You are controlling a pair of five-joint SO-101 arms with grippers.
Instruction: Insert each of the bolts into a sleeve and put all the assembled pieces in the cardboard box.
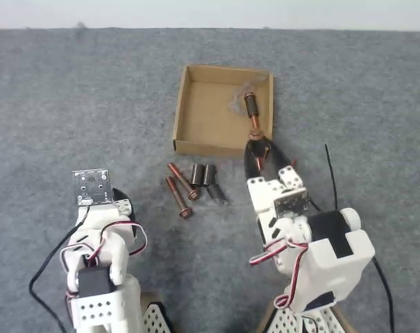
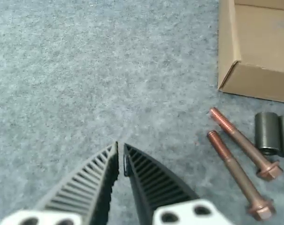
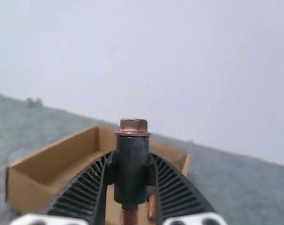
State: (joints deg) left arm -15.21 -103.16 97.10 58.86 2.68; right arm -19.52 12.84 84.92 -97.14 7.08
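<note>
My right gripper (image 3: 132, 157) is shut on an assembled piece (image 3: 132, 164), a dark sleeve with a copper bolt head on top. In the high view this gripper (image 1: 257, 147) hangs over the near wall of the cardboard box (image 1: 196, 104), with the copper head (image 1: 256, 133) at its tip. Just beyond, inside the box, I see another dark sleeve with a copper bolt (image 1: 250, 105). Two loose bolts (image 1: 178, 187) and sleeves (image 1: 203, 173) lie in front of the box. My left gripper (image 2: 121, 147) is shut and empty, over bare carpet beside the bolts (image 2: 235, 161).
Grey carpet covers the table. A third dark piece (image 1: 217, 194) lies by the sleeves. My left arm (image 1: 91, 187) stands at the front left. The box corner (image 2: 254, 79) and two sleeves (image 2: 268, 133) show in the left wrist view. A black cable (image 1: 331, 180) runs beside the right arm.
</note>
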